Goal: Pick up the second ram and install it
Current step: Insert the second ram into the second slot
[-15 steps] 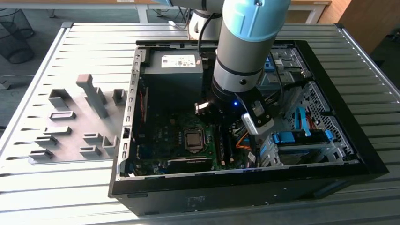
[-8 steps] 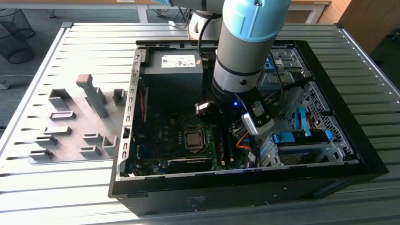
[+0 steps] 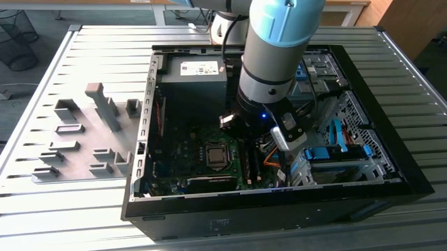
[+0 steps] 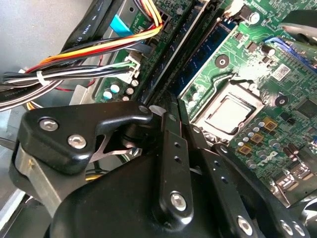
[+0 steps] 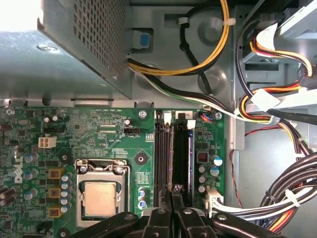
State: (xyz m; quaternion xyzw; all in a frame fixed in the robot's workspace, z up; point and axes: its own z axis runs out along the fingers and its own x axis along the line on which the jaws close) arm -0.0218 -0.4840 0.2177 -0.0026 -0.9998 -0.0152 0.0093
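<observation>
- The gripper (image 5: 172, 198) is low inside the open computer case (image 3: 391, 178), its fingers closed together over the memory slots (image 5: 173, 158), just beside the CPU socket (image 5: 100, 197).
- The second ram (image 5: 164, 161) sits upright in 1 slot on the motherboard (image 5: 64, 139).
- Grey fixture blocks (image 3: 84, 136) lie on the table outside.
</observation>
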